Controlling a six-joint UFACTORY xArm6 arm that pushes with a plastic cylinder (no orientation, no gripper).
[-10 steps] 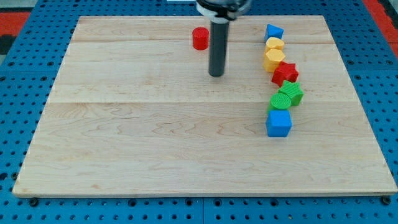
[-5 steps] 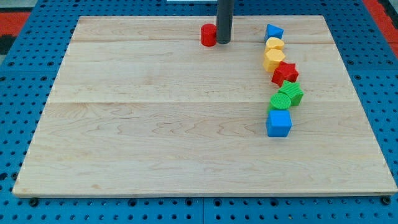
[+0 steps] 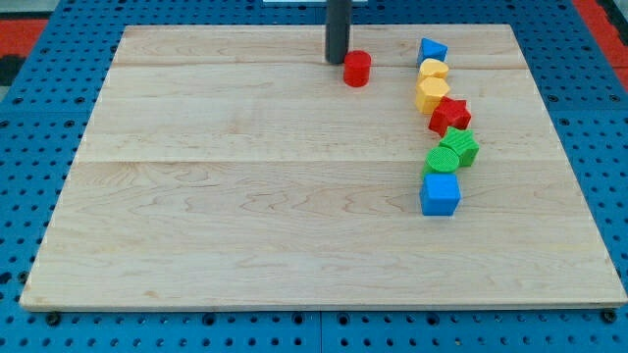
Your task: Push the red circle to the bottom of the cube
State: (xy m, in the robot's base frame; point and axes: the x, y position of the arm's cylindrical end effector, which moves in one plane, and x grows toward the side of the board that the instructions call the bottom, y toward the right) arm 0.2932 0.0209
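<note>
Near the view's top edge of the bench point(image 3: 196, 196), your end effector, a bare rod holding nothing, sets my tip point(image 3: 338, 61) just left of the upright red circle point(image 3: 357, 69), which has no long axis. Pushing is under way; next, drive it down-right past the column to below the blue cube point(image 3: 440, 193).

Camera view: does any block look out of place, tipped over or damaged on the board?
Nothing looks damaged or tipped. Only the red circle stands apart, near the view's top, just right of my tip. The other blocks form a curved line on the view's right, from the blue block at the top down to the blue cube.
</note>
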